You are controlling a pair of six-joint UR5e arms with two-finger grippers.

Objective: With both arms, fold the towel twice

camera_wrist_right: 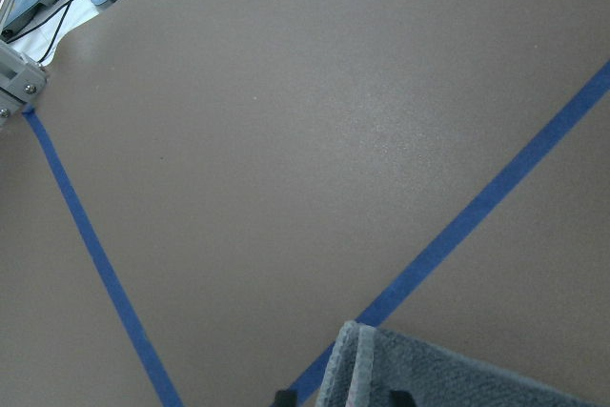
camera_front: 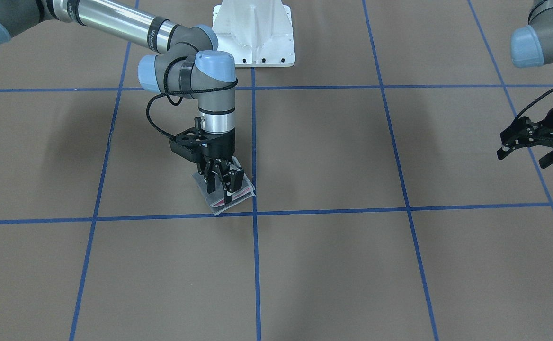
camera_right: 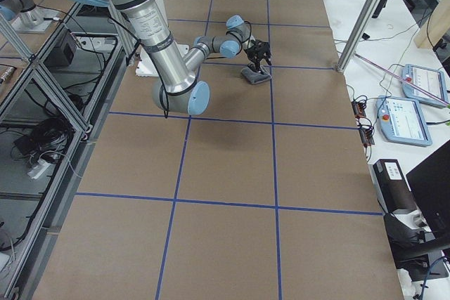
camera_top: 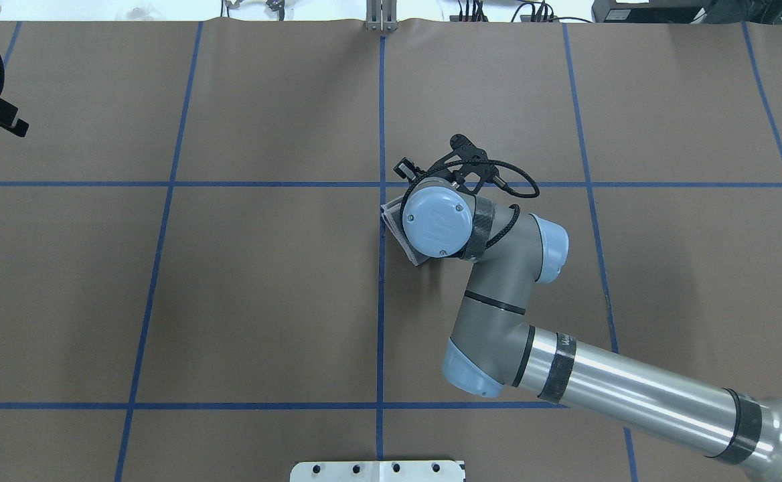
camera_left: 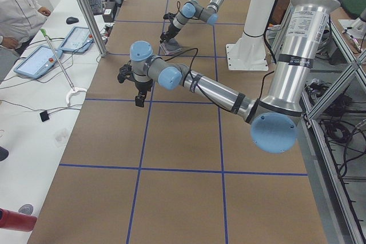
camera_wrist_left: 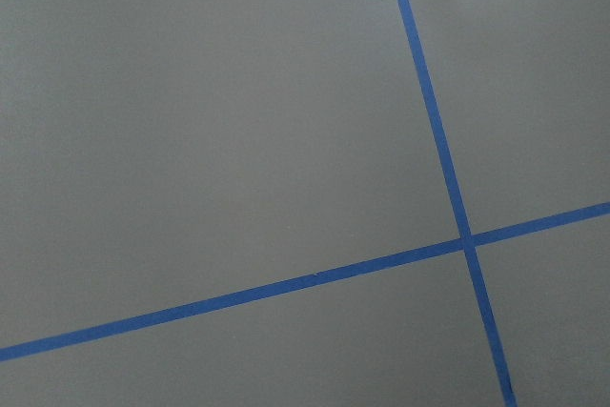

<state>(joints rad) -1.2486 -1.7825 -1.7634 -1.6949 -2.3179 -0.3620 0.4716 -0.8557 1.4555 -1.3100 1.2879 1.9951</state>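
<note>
The folded towel (camera_front: 238, 196) is lying mid-way along the bench (camera_front: 328, 274) beside a tape crossing (camera_front: 255, 213); the right tool (camera_front: 218, 193) is standing over it, fingers apart. The left tool (camera_front: 532, 149) is hovering spread, far left. Advised: lifting straight up, sparing the folds.

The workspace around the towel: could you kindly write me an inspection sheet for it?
Surface: brown table with a blue tape grid.
Job's things: towel folded small, grey outside, pink edge showing, beside a tape crossing.
Clutter: nothing seen.
Grippers: right gripper pointing down at the towel, jaws apart; left gripper off to the side, jaws open and empty.
Cables: black cable loops off the right wrist.
Surroundings: white pedestal; operator and tablets at a side bench.
</note>
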